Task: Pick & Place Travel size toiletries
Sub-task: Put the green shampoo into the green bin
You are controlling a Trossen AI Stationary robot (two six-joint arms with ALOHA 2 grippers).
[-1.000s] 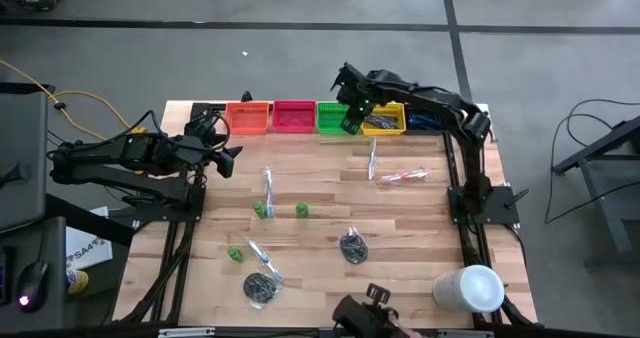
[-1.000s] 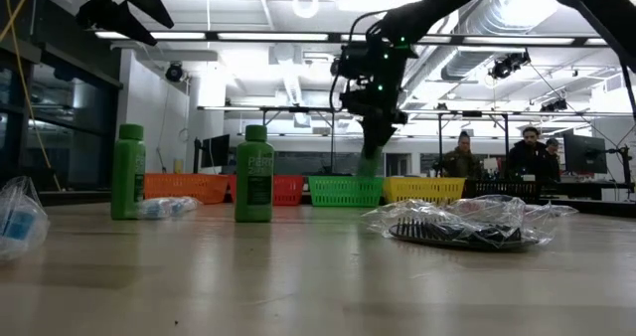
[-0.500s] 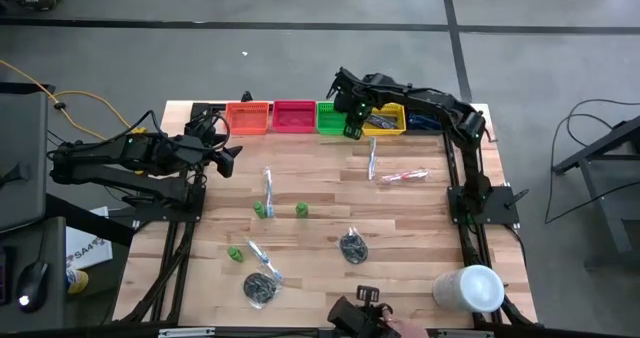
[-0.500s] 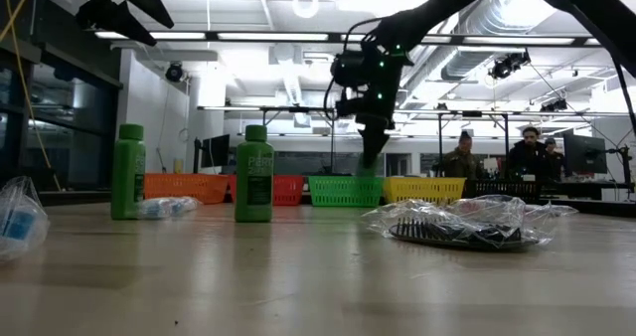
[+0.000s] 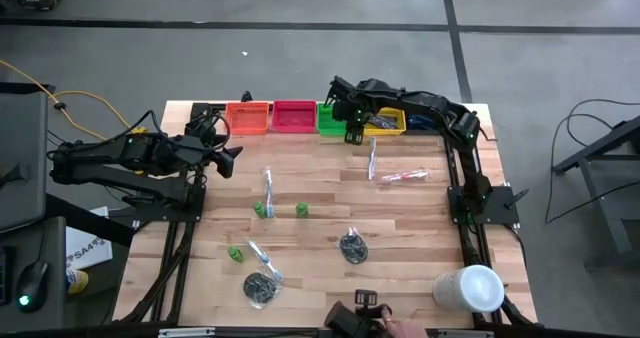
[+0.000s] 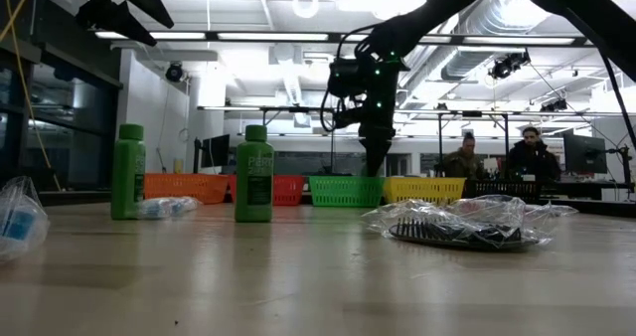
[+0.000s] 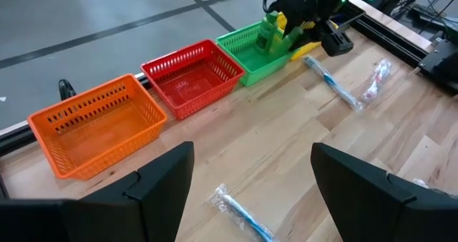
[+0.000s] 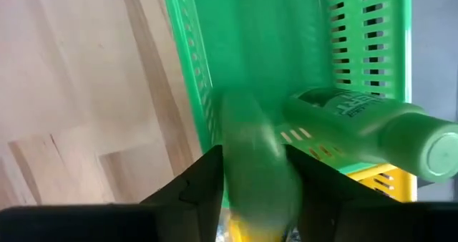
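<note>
Your right gripper has lowered a little over the green bin; its jaws have begun parting, and a blurred green bottle sits between them.

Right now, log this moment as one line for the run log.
right gripper: over green bin, green bottle between fingers | second bottle inside bin | left gripper: open, waiting
</note>
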